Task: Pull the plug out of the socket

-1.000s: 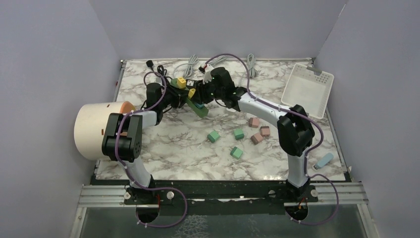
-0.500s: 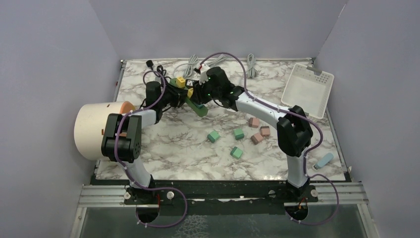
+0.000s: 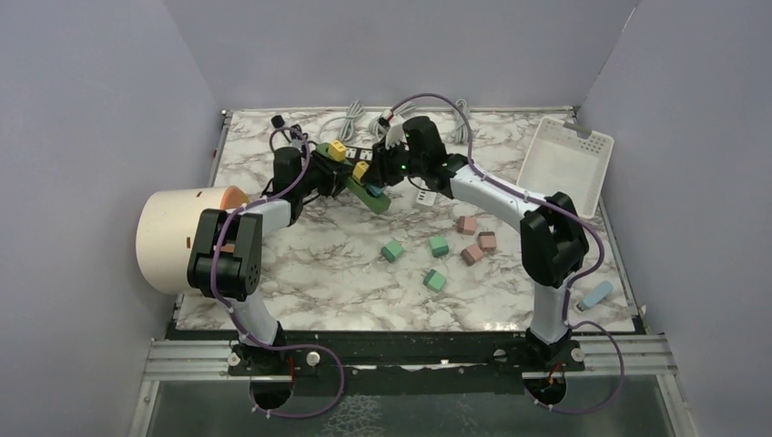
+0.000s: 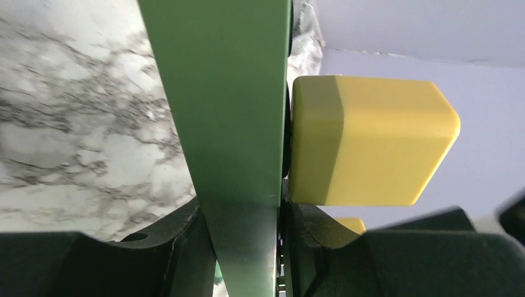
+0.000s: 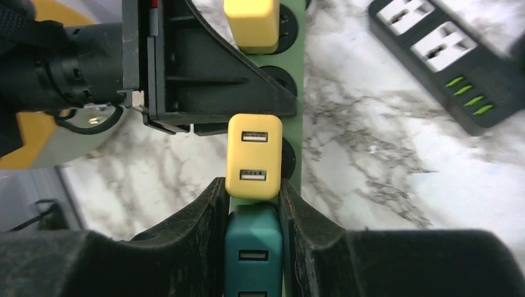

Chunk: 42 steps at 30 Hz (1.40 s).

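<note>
A green power strip (image 3: 366, 193) is held off the marble table at the back centre. It carries two yellow plugs (image 3: 336, 150) and a teal plug (image 3: 375, 191). My left gripper (image 3: 330, 173) is shut on the strip's left part; in the left wrist view the strip (image 4: 229, 124) fills the jaws, with a yellow plug (image 4: 371, 139) beside it. My right gripper (image 3: 380, 175) is shut on the teal plug (image 5: 251, 247), and its fingertips (image 5: 216, 192) reach the lower edge of the nearest yellow plug (image 5: 254, 154).
A black power strip (image 5: 452, 55) lies on the table behind. White cables (image 3: 355, 116) lie at the back, and a white adapter (image 3: 425, 196) by the right arm. A white tray (image 3: 566, 164) leans at right. Green and pink blocks (image 3: 439, 246) lie mid-table. A cream cylinder (image 3: 177, 238) stands at left.
Both grippers and the green strip have shifted slightly right. The right wrist has swung right. Both grips look unchanged.
</note>
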{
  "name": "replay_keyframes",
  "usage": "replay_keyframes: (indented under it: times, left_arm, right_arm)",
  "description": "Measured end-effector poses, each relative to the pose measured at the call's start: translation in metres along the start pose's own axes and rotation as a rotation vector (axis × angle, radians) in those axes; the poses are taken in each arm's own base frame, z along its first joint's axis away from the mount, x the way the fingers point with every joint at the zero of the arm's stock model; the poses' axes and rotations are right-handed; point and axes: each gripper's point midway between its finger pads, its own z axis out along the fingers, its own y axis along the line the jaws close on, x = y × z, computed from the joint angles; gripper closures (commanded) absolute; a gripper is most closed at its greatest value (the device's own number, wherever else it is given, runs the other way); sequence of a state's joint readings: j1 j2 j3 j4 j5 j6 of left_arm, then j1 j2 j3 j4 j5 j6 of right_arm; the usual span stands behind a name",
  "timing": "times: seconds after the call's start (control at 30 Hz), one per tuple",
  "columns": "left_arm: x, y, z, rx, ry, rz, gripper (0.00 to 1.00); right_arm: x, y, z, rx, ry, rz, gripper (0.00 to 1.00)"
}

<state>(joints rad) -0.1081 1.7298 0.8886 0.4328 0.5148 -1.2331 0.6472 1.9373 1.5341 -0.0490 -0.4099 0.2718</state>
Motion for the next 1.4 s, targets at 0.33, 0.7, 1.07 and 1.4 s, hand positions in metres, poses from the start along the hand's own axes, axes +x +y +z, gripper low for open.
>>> replay_keyframes:
  times: [0.33,0.7,1.07,1.4]
  left_arm:
    - [-0.054,0.080,-0.007,-0.250,-0.210,-0.023,1.00]
    - [-0.060,0.082,-0.001,-0.293,-0.209,0.018,1.00]
    - [-0.072,0.063,0.004,-0.270,-0.215,0.094,1.00]
    - [-0.071,0.071,0.001,-0.300,-0.201,0.111,1.00]
  right_arm:
    - [-0.088,0.066,-0.044,-0.076,-0.196,-0.171,0.99]
    - [-0.016,0.074,-0.025,-0.354,0.068,-0.131,0.99]
    - [0.135,0.094,0.033,-0.448,0.432,-0.023,0.94]
    - [0.187,0.076,0.070,-0.374,0.532,0.017,0.49]
